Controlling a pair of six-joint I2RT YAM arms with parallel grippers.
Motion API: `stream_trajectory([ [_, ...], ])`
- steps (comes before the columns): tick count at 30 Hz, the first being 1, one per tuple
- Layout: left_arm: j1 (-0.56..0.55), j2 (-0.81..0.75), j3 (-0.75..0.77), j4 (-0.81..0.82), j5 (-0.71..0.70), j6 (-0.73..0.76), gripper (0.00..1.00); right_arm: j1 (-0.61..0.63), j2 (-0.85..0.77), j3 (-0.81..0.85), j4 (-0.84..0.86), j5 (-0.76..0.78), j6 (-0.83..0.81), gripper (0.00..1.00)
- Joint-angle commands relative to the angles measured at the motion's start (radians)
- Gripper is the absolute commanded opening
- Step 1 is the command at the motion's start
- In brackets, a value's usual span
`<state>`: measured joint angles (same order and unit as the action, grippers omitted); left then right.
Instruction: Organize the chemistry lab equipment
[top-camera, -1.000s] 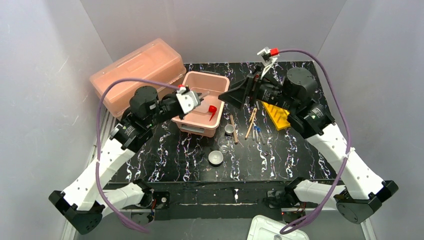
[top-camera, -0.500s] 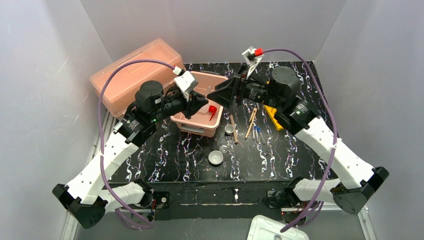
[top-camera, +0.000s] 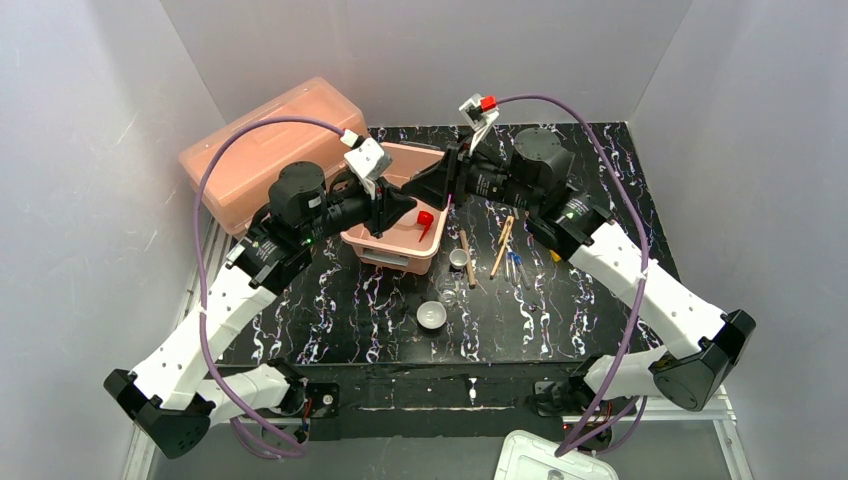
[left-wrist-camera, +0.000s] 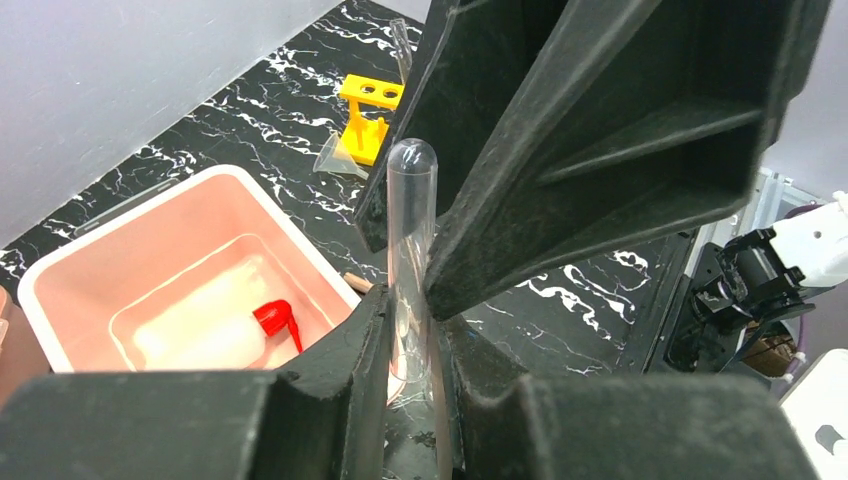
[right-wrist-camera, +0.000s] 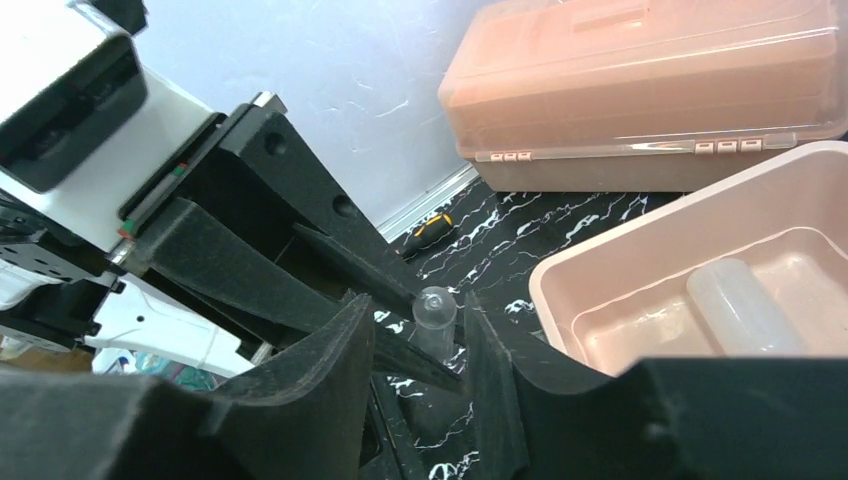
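Note:
My left gripper is shut on a clear test tube and holds it over the pink tub; its jaws pinch the tube's lower part. My right gripper is open, its fingers either side of the tube's rounded tip with gaps showing. The white squeeze bottle with red spout lies in the tub. On the table lie wooden sticks, thin tubes, tiny beakers and the white dish. The yellow rack stands behind, mostly hidden in the top view.
The pink rectangular tub sits mid-table under both grippers. The large pink lidded box stands at the back left. Grey walls close in the table on three sides. A white lid lies below the front edge.
My right arm has swung left until its open jaws straddle the tube's tip. My left gripper turned with the tube, then held still.

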<state>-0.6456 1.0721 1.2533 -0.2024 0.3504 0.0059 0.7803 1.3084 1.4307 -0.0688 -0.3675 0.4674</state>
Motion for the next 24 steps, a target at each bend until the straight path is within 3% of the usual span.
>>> stream_trajectory([
  [1,-0.004,-0.033,-0.001,0.012,0.000,-0.032,0.00,0.009,0.011,0.043,0.060,0.015,0.000,0.41],
  [6,-0.004,-0.034,0.000,0.008,-0.006,-0.031,0.00,0.011,0.020,0.048,0.060,0.016,0.004,0.26],
  [8,-0.005,-0.034,-0.001,0.001,-0.004,-0.031,0.09,0.010,0.018,0.048,0.060,0.027,0.003,0.21],
  [11,-0.004,-0.041,-0.008,-0.009,-0.012,-0.024,0.72,0.010,0.008,0.051,0.038,0.058,-0.014,0.16],
  [12,-0.004,-0.043,-0.009,-0.017,-0.015,-0.019,0.90,0.010,0.003,0.053,0.019,0.074,-0.027,0.15],
  [13,-0.004,-0.044,-0.009,-0.027,-0.020,-0.014,0.97,0.009,-0.001,0.054,0.001,0.091,-0.042,0.14],
  [18,-0.004,-0.060,-0.002,-0.085,-0.060,0.003,0.98,-0.028,-0.032,0.030,-0.129,0.193,-0.133,0.13],
  [24,0.006,-0.072,0.003,-0.199,-0.128,0.032,0.98,-0.156,-0.127,-0.186,-0.173,0.381,-0.251,0.11],
])
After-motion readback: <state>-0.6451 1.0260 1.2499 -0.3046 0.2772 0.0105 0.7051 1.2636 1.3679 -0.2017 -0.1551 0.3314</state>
